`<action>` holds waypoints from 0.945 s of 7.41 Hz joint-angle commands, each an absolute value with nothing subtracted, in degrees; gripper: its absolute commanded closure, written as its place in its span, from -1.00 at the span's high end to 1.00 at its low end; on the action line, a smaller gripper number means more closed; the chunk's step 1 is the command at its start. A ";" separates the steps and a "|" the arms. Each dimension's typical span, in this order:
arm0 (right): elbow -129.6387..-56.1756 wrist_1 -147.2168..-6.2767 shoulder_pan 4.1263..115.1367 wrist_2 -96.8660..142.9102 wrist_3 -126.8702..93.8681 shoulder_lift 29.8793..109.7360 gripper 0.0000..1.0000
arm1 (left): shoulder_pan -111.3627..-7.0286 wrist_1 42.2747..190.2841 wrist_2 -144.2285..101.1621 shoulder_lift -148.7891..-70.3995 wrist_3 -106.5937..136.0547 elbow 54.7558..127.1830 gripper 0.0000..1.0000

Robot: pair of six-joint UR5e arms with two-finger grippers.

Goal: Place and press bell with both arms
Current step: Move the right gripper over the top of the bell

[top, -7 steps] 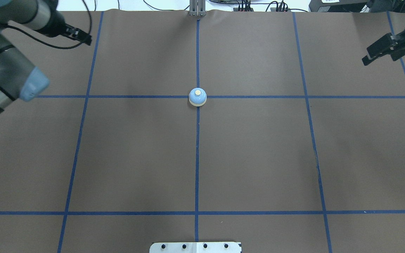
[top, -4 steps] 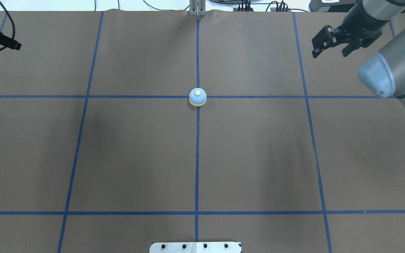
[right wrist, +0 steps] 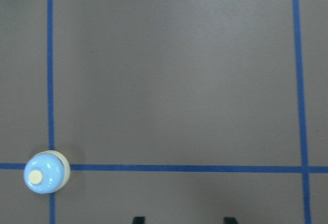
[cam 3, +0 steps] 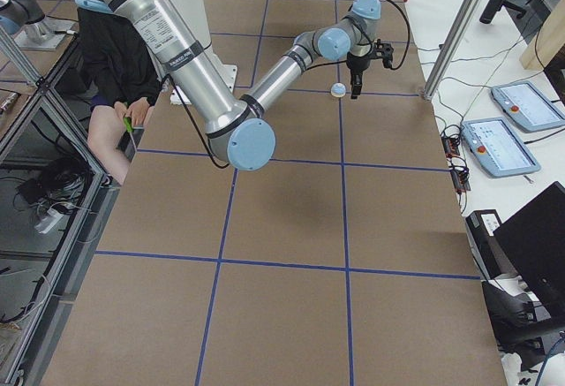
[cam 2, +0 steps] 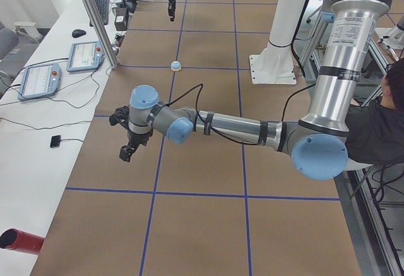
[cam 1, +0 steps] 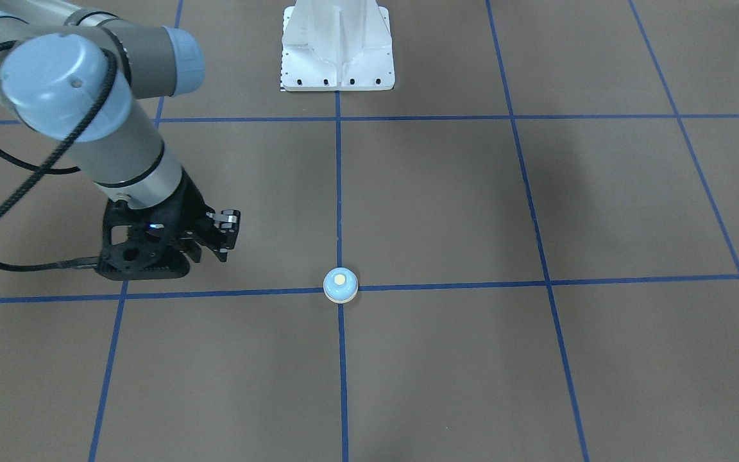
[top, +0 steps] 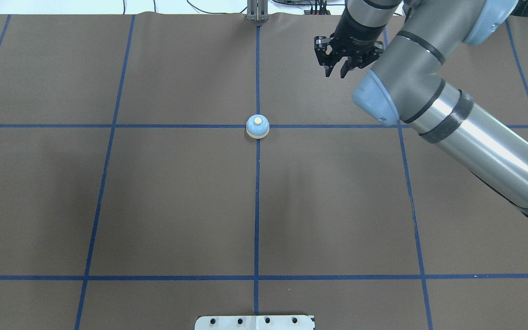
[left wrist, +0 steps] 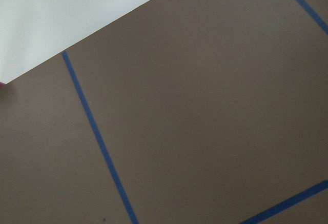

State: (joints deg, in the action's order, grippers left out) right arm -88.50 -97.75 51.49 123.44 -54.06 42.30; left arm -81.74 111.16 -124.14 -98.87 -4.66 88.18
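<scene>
The light-blue bell (top: 257,126) with its cream button stands upright where two blue tape lines cross; it also shows in the front view (cam 1: 340,285) and at the lower left of the right wrist view (right wrist: 45,172). My right gripper (top: 336,71) hangs open and empty, beyond and to the right of the bell, apart from it; its fingertips (right wrist: 138,219) show spread. My left gripper (cam 2: 126,153) shows only in the exterior left view, far from the bell near the table's left end. I cannot tell whether it is open or shut.
The white bolted pedestal (cam 1: 337,45) stands at the robot's side of the table. A metal post (top: 257,11) rises at the far edge. Teach pendants (cam 2: 38,77) and a red cylinder (cam 2: 19,239) lie on the white side table. An operator (cam 3: 115,50) sits beside the robot.
My right arm has swung in from the right edge toward the middle, with its gripper now nearer the bell. My left arm has moved out of the overhead view to the left. The bell has not moved.
</scene>
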 commanded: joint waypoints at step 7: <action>-62.50 -87.38 40.62 115.85 -57.74 28.65 -1.00 | -82.44 100.63 -124.28 -95.71 -6.24 94.92 1.00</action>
